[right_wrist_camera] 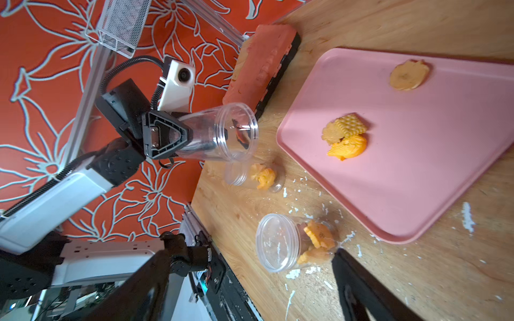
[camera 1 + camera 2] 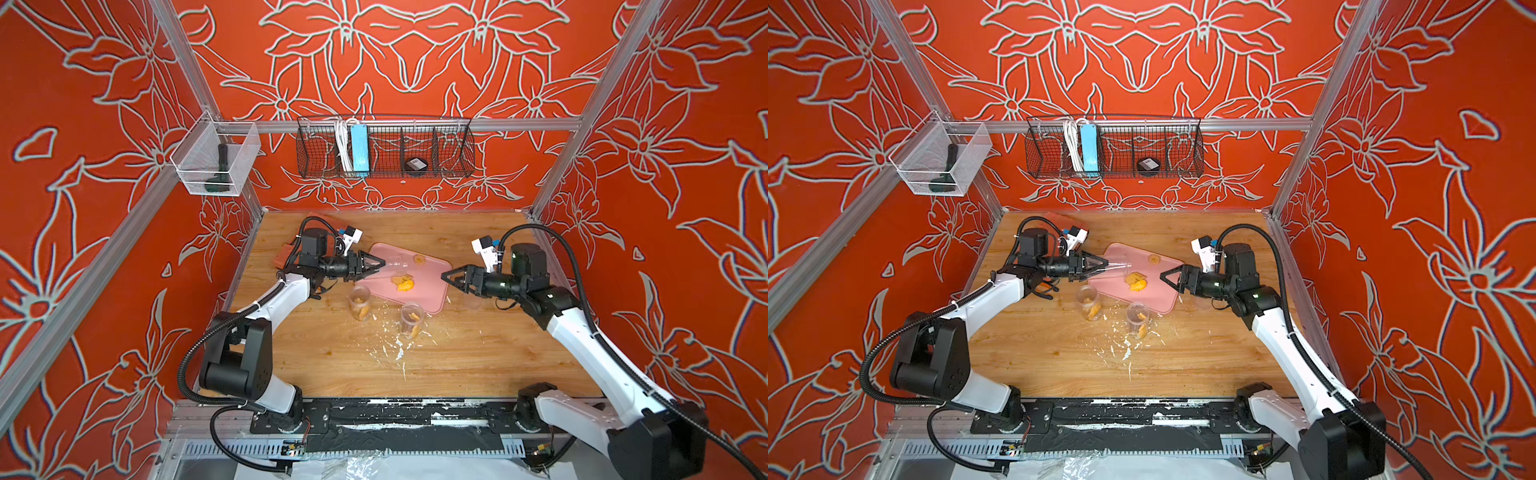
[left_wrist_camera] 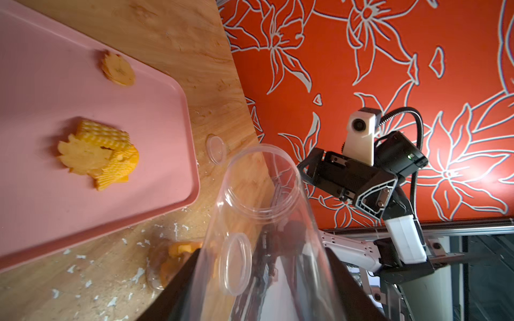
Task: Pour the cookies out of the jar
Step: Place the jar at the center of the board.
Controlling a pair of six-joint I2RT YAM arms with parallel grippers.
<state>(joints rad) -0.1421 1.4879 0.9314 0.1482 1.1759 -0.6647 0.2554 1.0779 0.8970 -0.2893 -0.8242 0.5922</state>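
My left gripper [image 2: 380, 267] [image 3: 261, 283] is shut on a clear jar [image 2: 395, 264] [image 3: 258, 222] [image 1: 222, 133]. The jar lies on its side in the air, its open mouth over the pink tray [image 2: 432, 299], and it looks empty. Three orange and yellow cookies [image 2: 403, 284] [image 3: 103, 155] [image 1: 346, 136] lie heaped on the tray. A single tan cookie [image 2: 419, 259] [image 1: 409, 75] lies farther back. My right gripper [image 2: 444, 277] [image 1: 244, 289] hovers open at the tray's right edge, holding nothing.
Two more clear jars with cookies inside, one [image 2: 360, 302] [image 1: 256, 175] and another [image 2: 411, 319] [image 1: 289, 244], stand in front of the tray among white crumbs [image 2: 390, 349]. An orange-red block [image 1: 261, 61] lies behind my left arm. A clear round rim [image 3: 215, 148] sits right of the tray.
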